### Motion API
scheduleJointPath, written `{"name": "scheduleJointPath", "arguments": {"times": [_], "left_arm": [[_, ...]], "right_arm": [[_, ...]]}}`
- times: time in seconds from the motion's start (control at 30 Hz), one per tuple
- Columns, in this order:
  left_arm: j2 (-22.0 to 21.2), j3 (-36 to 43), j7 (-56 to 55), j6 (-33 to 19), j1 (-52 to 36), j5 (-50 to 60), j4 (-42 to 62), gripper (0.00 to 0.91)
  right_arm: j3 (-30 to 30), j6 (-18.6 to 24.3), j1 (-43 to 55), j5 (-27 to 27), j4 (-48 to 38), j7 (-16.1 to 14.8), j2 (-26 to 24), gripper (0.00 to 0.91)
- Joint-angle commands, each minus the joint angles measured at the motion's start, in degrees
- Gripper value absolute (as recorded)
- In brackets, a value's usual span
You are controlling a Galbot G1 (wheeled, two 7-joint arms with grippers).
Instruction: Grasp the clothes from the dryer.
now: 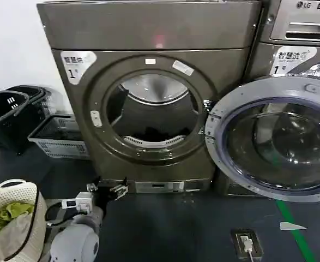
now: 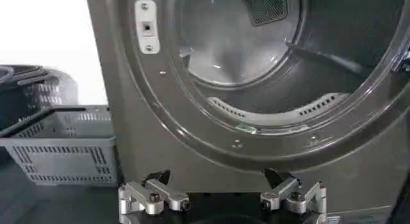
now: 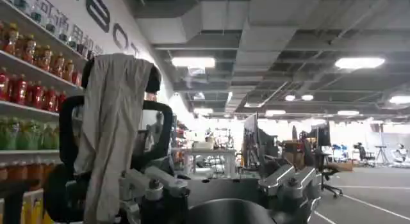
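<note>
Dark clothes [image 1: 149, 132] wait low in the dryer [image 1: 149, 109] mouth at mid-frame; left pincer [image 2: 221, 200], spread, must reach in.

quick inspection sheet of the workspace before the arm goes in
surface: dark floor, green stripe at right
job's things: dryer with door swung open; dark clothes low in the drum
clutter: grey basket, black bins, white hamper holding green cloth
grippers: left gripper open, low before the dryer's front; right gripper open, facing the room behind
cables: floor socket with a plug
surroundings: LG machine at right; drinks shelves
</note>
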Motion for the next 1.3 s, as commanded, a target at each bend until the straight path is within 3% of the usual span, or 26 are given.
{"name": "scheduleJointPath", "arguments": {"times": [0.03,0.67,1.07,1.3], "left_arm": [[0.12,-0.28,0.03,2.81,-0.03,-0.23,0.11,0.907],[0.35,-0.15,0.01,2.81,-0.33,-0.53,1.03,0.907],[0.37,0.25,0.17,2.81,-0.52,-0.31,0.69,0.907],[0.30,0.23,0.08,2.81,-0.90,-0.11,0.46,0.907]], "right_arm": [[0.15,-0.08,-0.13,0.23,-0.24,0.32,-0.05,0.907],[0.71,0.97,-1.08,0.43,-0.80,0.90,-0.09,0.907],[3.40,2.63,-1.86,4.12,-2.10,3.67,-0.58,0.907],[3.05,3.32,-1.85,4.58,-2.50,3.31,-0.13,0.907]]}}
